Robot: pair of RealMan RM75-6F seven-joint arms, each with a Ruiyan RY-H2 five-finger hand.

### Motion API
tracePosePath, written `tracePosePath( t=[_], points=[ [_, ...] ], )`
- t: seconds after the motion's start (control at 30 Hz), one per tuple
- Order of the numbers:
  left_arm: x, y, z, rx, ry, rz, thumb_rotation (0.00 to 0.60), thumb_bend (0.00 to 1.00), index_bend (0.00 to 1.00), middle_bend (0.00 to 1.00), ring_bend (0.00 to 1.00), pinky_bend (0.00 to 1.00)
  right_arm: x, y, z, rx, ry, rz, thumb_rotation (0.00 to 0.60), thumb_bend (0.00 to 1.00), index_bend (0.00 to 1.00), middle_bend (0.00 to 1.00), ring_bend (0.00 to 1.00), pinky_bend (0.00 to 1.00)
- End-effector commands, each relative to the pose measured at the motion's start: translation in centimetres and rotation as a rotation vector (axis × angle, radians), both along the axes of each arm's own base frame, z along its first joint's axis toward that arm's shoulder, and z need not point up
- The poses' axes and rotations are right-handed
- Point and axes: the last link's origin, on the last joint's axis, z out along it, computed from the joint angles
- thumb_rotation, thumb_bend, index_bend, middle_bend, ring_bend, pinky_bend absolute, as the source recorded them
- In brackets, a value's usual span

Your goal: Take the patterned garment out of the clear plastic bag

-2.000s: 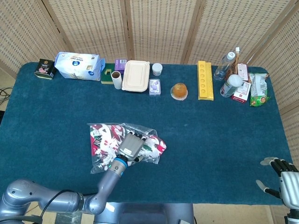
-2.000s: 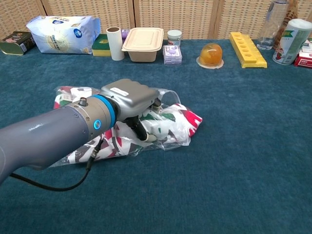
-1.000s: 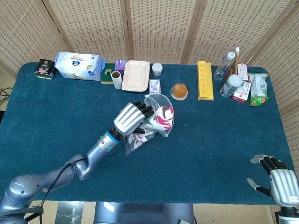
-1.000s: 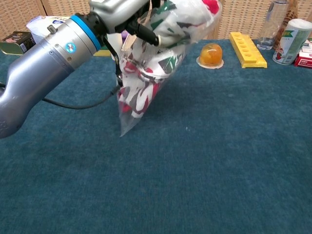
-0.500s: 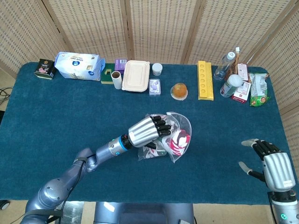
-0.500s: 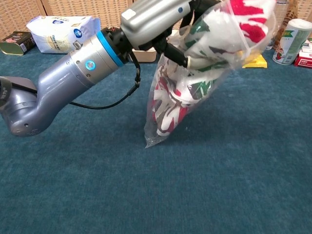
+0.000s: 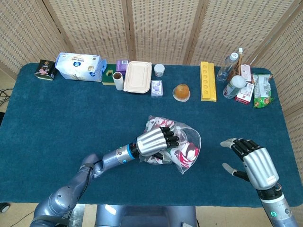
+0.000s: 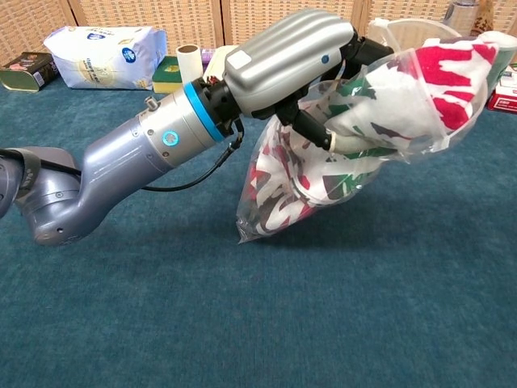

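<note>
Fingers [image 8: 363,52] of the left hand [image 7: 154,142] are curled tight around the upper part of the clear plastic bag [image 8: 420,121], holding it up off the blue table [image 7: 57,118] so that only its bottom corner reaches down to the cloth. That lift is plain in the chest view alone; from the head view the bag [image 7: 187,153] looks like a bundle lying under the hand. The patterned garment [image 8: 283,186], white with red and green shapes, is inside the bag and fills it from the low corner up to the wide end, which points toward the robot's right.

Only the head view shows the right hand [image 7: 251,158]: it hangs near the table's front right edge, well apart from the bag, fingers spread and holding nothing.

Along the far edge of the table stand a white and blue packet [image 7: 79,66], a beige lidded box [image 7: 138,76], a yellow tray [image 7: 207,81], an orange dome-shaped item [image 7: 182,91] and a dark tin [image 7: 46,69].
</note>
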Motion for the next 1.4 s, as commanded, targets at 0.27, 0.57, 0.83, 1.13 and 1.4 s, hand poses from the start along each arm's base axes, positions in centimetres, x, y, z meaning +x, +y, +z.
tracePosePath(
  t=[0.27,0.57,0.83,1.13,1.4],
  points=[
    [0.5,-0.5,-0.7,-0.013,-0.001,-0.007,0.6,0.34,0.7,0.57,0.6,0.59,3.3,-0.3,-2.2,0.063,0.016,0.098,0.6,0.19,0.34,0.41,0.44,0.52],
    [0.9,-0.8,-1.0,-0.022,-0.01,-0.01,0.6,0.33,0.7,0.57,0.6,0.58,4.8,-1.1,-3.7,0.089,0.025,0.123,0.6,0.19,0.34,0.42,0.46,0.54],
    [0.7,-1.0,-1.2,-0.026,-0.002,-0.01,0.6,0.34,0.7,0.57,0.6,0.58,5.4,-1.4,-4.4,0.077,0.034,0.129,0.6,0.22,0.36,0.44,0.5,0.57],
    [1.0,-1.1,-1.3,-0.028,-0.006,-0.011,0.6,0.33,0.7,0.57,0.6,0.58,5.7,-1.4,-5.1,0.082,0.041,0.135,0.6,0.35,0.37,0.44,0.54,0.62],
    [1.0,-1.2,-1.4,-0.027,-0.003,-0.016,0.6,0.33,0.7,0.57,0.6,0.58,5.6,-1.4,-5.2,0.074,0.053,0.125,0.6,0.45,0.4,0.45,0.56,0.64]
  ],
)
